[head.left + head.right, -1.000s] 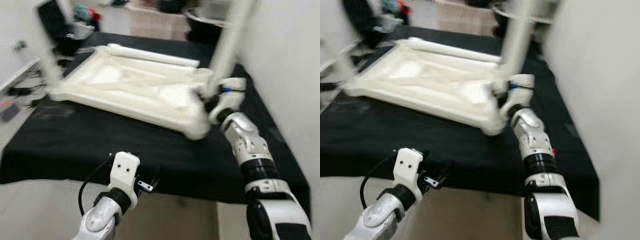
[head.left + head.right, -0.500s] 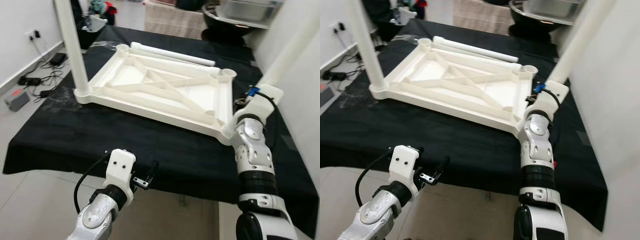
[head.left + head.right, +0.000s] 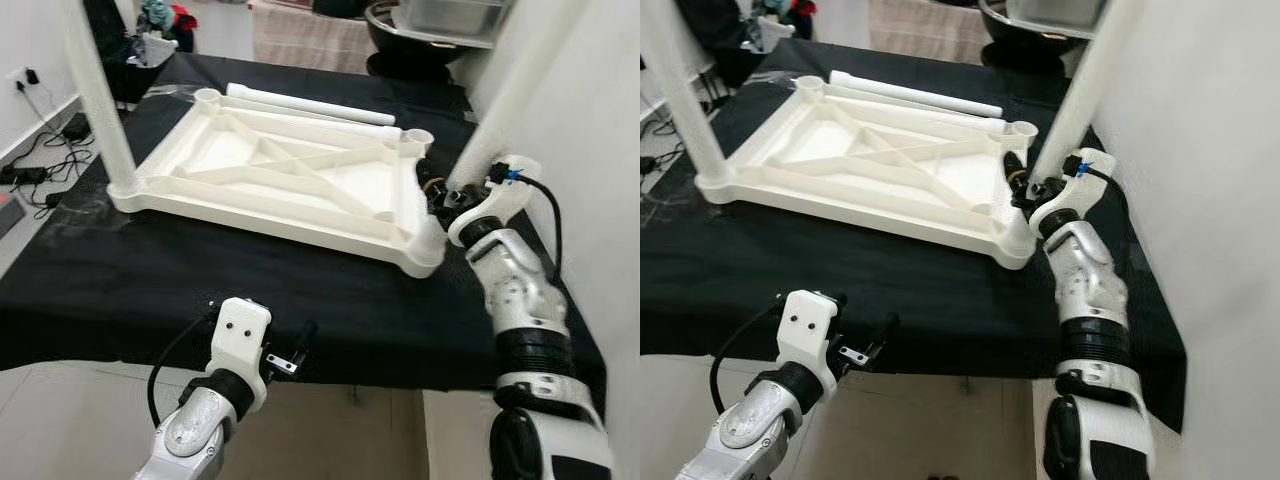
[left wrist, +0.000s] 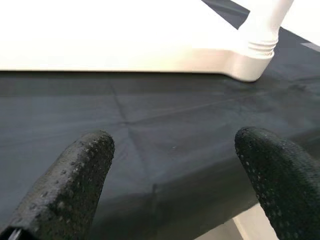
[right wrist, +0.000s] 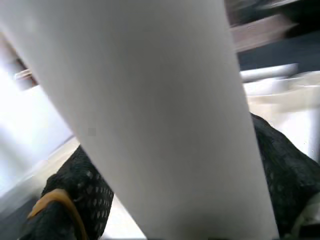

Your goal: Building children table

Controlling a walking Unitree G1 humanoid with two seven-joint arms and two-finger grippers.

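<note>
A desk (image 3: 120, 290) under black cloth carries a white tabletop (image 3: 270, 180), lying underside up across its middle. One leg (image 3: 95, 95) stands upright in the tabletop's near left corner socket. A loose leg (image 3: 310, 103) lies flat along the tabletop's far edge. A third leg (image 3: 520, 85) leans in the tabletop's near right corner socket; the right gripper (image 3: 440, 195) grasps it low down, a black finger (image 5: 75, 195) on each side of the tube. The left gripper (image 3: 290, 355) hovers at the desk's near edge, fingers (image 4: 75, 180) spread apart, well short of the tabletop.
</note>
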